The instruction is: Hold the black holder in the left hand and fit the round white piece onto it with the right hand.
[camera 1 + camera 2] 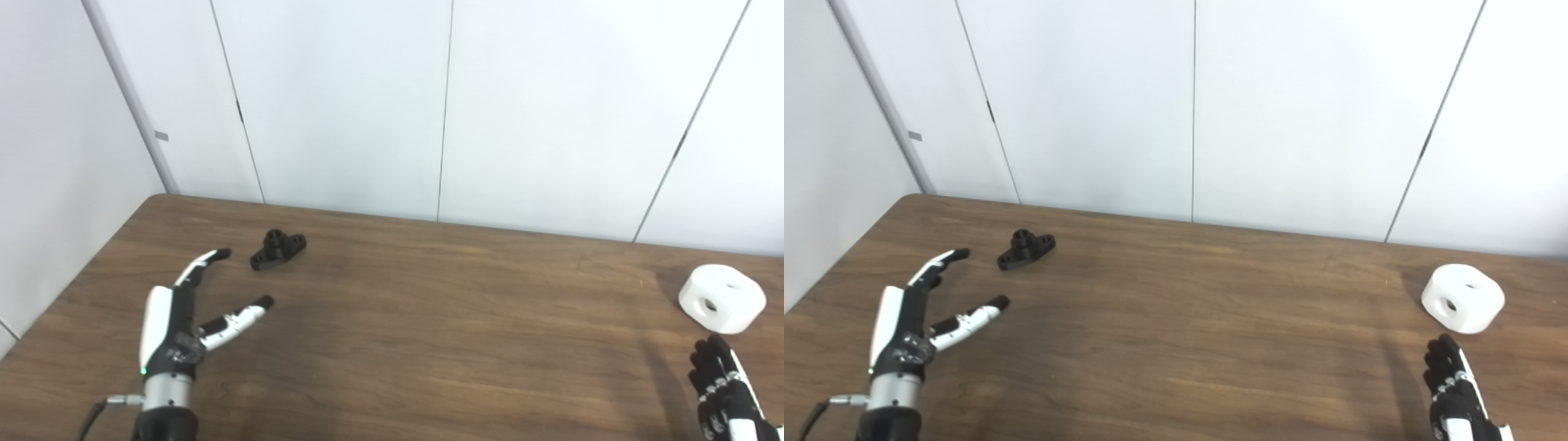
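The black holder (278, 248) lies flat on the brown table (429, 318) at the back left, a small flanged part with a raised collar. My left hand (184, 318) hovers just short of it, to its lower left, open with fingers and thumb spread and nothing held. The round white piece (723, 298), a thick disc with holes, rests near the table's right side. My right hand (726, 392) rises at the bottom right corner just in front of the white piece, fingers extended upward, holding nothing.
White wall panels (429, 104) stand directly behind the table's far edge. The table's left edge runs diagonally beside my left arm. A cable (92, 416) hangs from the left wrist.
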Robot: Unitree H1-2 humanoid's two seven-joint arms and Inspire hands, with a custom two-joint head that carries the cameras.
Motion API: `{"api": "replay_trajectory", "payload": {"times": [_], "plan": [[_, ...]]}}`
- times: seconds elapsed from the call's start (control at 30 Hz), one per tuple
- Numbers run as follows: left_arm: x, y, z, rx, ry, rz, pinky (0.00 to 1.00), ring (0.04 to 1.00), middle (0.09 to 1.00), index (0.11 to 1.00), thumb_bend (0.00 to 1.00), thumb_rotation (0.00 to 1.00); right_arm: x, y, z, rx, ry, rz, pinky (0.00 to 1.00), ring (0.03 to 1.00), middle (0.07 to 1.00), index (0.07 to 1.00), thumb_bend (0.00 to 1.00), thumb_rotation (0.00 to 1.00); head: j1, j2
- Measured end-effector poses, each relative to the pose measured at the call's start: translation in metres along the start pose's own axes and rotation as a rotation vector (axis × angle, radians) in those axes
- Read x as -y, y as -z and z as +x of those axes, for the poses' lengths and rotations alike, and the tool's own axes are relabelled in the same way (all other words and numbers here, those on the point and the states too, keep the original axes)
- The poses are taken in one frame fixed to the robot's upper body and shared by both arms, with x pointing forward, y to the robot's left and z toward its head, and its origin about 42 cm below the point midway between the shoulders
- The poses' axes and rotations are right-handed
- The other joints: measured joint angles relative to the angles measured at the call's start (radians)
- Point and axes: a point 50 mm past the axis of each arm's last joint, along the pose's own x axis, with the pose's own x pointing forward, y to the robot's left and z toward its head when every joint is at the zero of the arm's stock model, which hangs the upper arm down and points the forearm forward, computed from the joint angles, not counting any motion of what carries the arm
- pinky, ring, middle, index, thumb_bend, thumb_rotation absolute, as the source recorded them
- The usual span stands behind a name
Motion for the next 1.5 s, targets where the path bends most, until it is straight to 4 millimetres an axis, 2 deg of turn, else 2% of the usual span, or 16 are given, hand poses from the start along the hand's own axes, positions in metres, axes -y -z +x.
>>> {"api": "replay_trajectory", "payload": {"times": [0.27,0.37,0.63,0.73,0.83,0.9,1.0,1.27,1.5], "plan": [[0.0,0.014,0.035,-0.043,0.007,0.111,0.86,0.892,0.866,0.783,0.82,0.29,0.0,0.0,0.0,0.004,-0.002,0.003,1.0,0.967,0.956,0.939,0.56,0.84,-0.005,0.012],[0.008,0.022,0.053,-0.062,-0.001,0.155,0.84,0.889,0.859,0.769,0.83,0.29,0.0,0.0,0.0,0.004,-0.002,0.004,1.0,0.961,0.949,0.933,0.56,0.82,-0.005,0.012],[0.033,0.022,0.086,-0.056,0.031,0.204,0.83,0.917,0.866,0.778,0.87,0.26,0.0,0.0,0.0,0.005,-0.002,0.002,1.0,0.958,0.952,0.936,0.57,0.81,-0.006,0.02],[0.04,0.021,0.097,-0.048,0.049,0.234,0.87,0.945,0.889,0.785,0.89,0.28,0.0,0.0,0.0,0.005,-0.001,0.002,1.0,0.96,0.95,0.935,0.57,0.81,-0.006,0.021],[0.044,0.018,0.104,-0.029,0.07,0.274,0.97,0.97,0.909,0.783,0.89,0.29,0.0,-0.001,-0.001,0.005,0.001,0.002,1.0,0.966,0.953,0.939,0.57,0.81,-0.008,0.021],[0.048,0.017,0.108,-0.016,0.084,0.31,0.99,0.983,0.923,0.781,0.9,0.3,0.0,-0.001,-0.001,0.005,0.002,0.002,1.0,0.97,0.956,0.944,0.55,0.82,-0.008,0.023],[0.052,0.017,0.112,-0.006,0.106,0.349,1.0,0.996,0.938,0.778,0.92,0.31,0.0,-0.001,-0.001,0.005,0.003,0.001,1.0,0.97,0.959,0.946,0.55,0.83,-0.012,0.025],[0.064,0.016,0.124,-0.046,0.125,0.43,1.0,1.0,0.946,0.785,0.92,0.31,0.0,-0.001,-0.002,0.007,0.004,0.004,1.0,0.968,0.954,0.939,0.57,0.79,-0.014,0.029],[0.061,0.013,0.138,-0.085,0.115,0.472,1.0,0.992,0.942,0.798,0.91,0.31,0.0,-0.002,-0.002,0.008,0.003,0.003,1.0,0.967,0.955,0.936,0.6,0.79,-0.012,0.031]]}}
